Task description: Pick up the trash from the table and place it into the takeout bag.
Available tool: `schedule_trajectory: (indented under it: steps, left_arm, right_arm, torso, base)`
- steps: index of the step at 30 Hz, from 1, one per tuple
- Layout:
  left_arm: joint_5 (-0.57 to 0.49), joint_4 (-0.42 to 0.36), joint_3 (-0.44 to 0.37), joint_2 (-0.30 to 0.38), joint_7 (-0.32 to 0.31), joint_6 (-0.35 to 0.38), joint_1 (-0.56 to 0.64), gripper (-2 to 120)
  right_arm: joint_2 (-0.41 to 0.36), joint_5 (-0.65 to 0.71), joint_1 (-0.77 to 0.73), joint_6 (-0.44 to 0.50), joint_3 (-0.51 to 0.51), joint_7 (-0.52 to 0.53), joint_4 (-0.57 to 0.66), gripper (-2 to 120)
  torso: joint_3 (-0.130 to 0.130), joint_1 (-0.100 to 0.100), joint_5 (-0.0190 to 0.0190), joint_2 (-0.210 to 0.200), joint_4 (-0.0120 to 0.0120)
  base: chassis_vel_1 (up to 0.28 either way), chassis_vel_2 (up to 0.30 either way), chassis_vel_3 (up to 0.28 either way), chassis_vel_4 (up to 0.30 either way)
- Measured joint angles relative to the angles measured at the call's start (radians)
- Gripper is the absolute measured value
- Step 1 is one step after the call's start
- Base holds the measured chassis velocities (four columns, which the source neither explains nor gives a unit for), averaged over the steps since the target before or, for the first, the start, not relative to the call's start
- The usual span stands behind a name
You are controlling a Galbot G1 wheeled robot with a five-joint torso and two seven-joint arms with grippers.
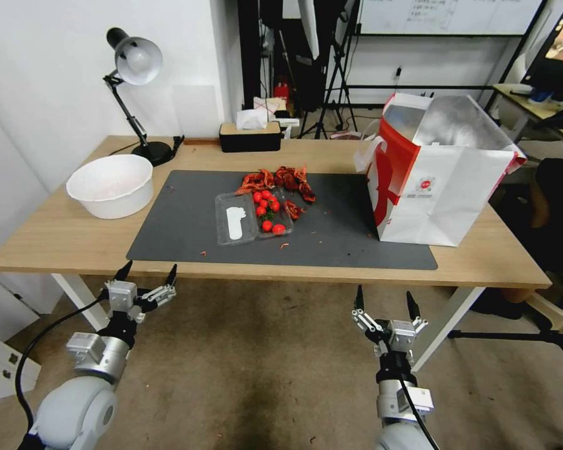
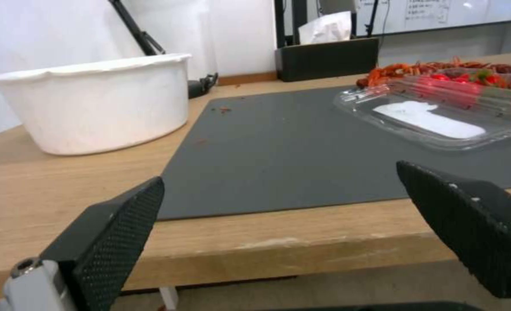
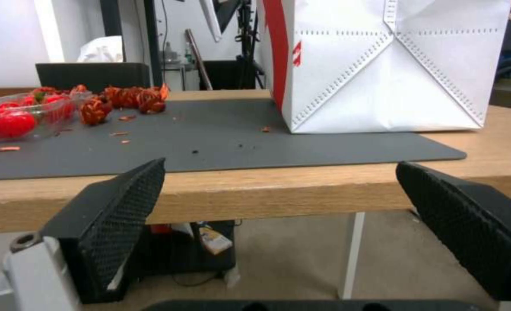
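Both grippers are in front of the table's (image 1: 62, 244) near edge, left gripper (image 1: 147, 274) and right gripper (image 1: 385, 299) with jaws spread, empty. On the mat (image 1: 187, 231) lies one clear clamshell tray (image 1: 247, 217), light, flimsy, best pinched at its rim, holding perhaps eight tomatoes (image 1: 266, 203). One heap of shells (image 1: 280, 180) sits behind it. One takeout bag (image 1: 441, 172) stands right.

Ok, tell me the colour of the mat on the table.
Dark grey; the mat lies across the light-wood table, clearest in the head view.
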Motion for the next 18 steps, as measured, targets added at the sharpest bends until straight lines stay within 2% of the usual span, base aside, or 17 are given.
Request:
schedule_trajectory:
  steps: [18]
  left_arm:
    - [0.013, 0.016, -0.017, -0.027, 0.003, -0.018, -0.004, 100]
  right_arm:
    - [0.004, 0.001, 0.005, -0.004, -0.002, -0.011, -0.005, 100]
  torso:
    - [0.000, 0.000, 0.0000, 0.000, 0.0000]
  base:
    - [0.000, 0.000, 0.000, 0.000]
